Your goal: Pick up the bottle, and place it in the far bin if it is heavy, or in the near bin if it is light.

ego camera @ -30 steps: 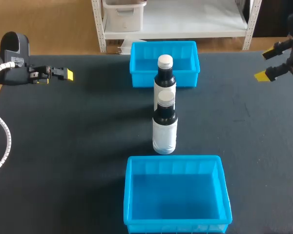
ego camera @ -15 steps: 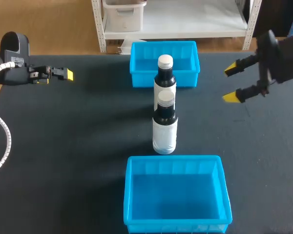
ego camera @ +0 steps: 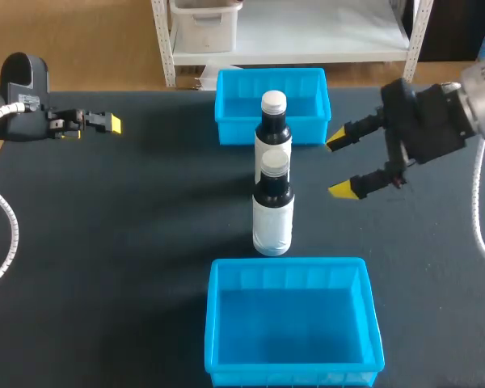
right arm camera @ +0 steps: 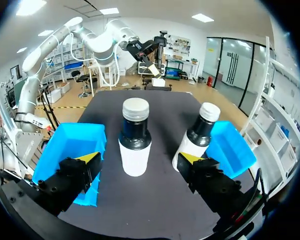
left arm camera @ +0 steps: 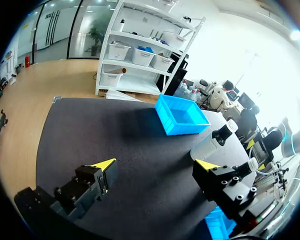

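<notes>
left gripper (ego camera: 105,124): parked at the left edge of the table (ego camera: 129,242), well apart from the bottles. Fingers spread wide, nothing in them. Probably kept clear.
far bin (ego camera: 226,113) / near bin (ego camera: 218,323): bracket the bottles along one line.
far bottle (ego camera: 273,125): upright, just in front of the far bin.
near bottle (ego camera: 272,206): upright, just behind the near bin.
right gripper (ego camera: 339,164): arm comes in from the right, fingers pointing sideways at bottle height. Released and empty, with the near bottle dead ahead, so it's the likely target.

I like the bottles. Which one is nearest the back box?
The rear bottle, just before the far bin; the front bottle stands closer to the near bin.
</notes>
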You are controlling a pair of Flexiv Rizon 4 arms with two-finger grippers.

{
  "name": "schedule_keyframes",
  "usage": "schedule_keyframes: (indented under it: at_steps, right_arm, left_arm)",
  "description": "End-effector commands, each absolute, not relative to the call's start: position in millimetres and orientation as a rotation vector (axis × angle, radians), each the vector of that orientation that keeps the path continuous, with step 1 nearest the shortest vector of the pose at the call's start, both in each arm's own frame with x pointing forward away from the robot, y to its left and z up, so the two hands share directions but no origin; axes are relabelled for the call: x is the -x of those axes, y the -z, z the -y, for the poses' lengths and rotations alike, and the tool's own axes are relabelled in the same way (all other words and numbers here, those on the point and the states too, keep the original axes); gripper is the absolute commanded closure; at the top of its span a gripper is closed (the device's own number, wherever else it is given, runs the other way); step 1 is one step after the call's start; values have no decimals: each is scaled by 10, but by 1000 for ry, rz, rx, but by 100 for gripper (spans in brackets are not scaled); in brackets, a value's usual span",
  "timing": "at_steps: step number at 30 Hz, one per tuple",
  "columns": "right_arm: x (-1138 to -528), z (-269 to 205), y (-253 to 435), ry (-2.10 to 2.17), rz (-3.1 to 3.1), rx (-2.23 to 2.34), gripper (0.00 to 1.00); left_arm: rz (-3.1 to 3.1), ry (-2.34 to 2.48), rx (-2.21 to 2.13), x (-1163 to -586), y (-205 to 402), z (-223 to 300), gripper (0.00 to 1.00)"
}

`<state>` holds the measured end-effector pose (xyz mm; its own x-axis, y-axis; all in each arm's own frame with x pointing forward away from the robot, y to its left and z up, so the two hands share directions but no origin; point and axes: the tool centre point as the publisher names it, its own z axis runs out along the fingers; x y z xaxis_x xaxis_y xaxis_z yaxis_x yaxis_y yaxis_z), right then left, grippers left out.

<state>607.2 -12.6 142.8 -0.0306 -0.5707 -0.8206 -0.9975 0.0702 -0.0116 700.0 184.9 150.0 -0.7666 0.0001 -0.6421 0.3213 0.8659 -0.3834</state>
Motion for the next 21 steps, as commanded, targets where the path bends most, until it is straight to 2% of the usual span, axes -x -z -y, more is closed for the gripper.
schedule_keyframes:
  at_steps: [1,21]
  right_arm:
    - [-6150,-37,-1317,-846,-1671,1578,0]
    - [-5957,-618,-1261,-928,-1685,1564,0]
  left_arm:
    - [-2374,636,-231,-7000,-1500,-1849,0]
    - [-2374,636,-231,-7000,-1500,-1849,0]
